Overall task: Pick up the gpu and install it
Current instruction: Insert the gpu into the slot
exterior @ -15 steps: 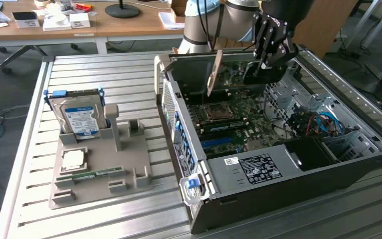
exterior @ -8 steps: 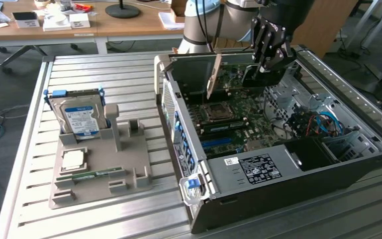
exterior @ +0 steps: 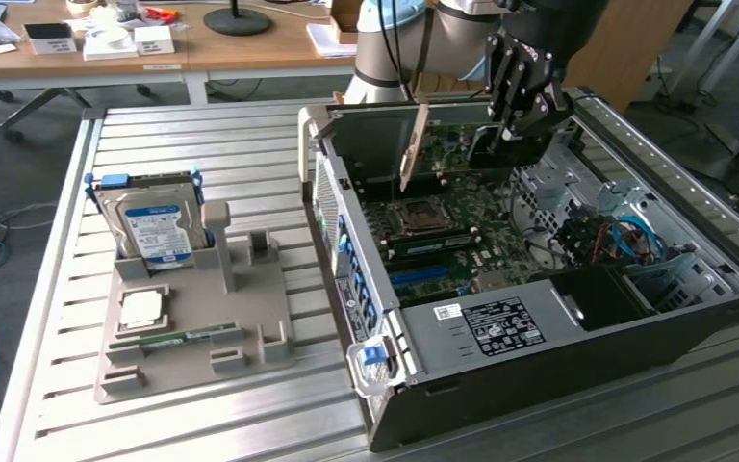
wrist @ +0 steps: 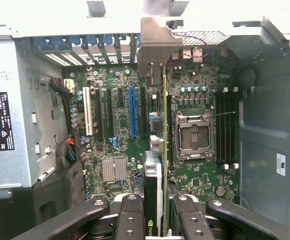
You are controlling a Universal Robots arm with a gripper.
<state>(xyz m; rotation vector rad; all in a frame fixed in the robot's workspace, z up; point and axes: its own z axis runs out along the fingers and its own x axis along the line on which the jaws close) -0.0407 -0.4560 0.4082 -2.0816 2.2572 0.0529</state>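
My gripper (exterior: pixel 520 114) reaches down into the open computer case (exterior: pixel 677 332) and is shut on the gpu (exterior: pixel 453 144). The gpu is a green card held on edge, its silver bracket (exterior: pixel 411 152) toward the case's rear wall. In the wrist view the gpu (wrist: pixel 164 145) appears edge-on between my fingers (wrist: pixel 131 220), with its bracket (wrist: pixel 157 45) at the rear slot openings. It stands over the motherboard (wrist: pixel 120 145), between the blue slot (wrist: pixel 133 112) and the CPU socket (wrist: pixel 194 135). I cannot tell whether its lower edge touches a slot.
On the slatted table, at the exterior view's left, a grey fixture (exterior: pixel 247 318) holds a silver hard drive (exterior: pixel 158 226), a CPU chip (exterior: pixel 142 308) and a narrow memory stick (exterior: pixel 177 339). Cables (exterior: pixel 614 241) and drive bays fill the case's right side. Desks stand behind.
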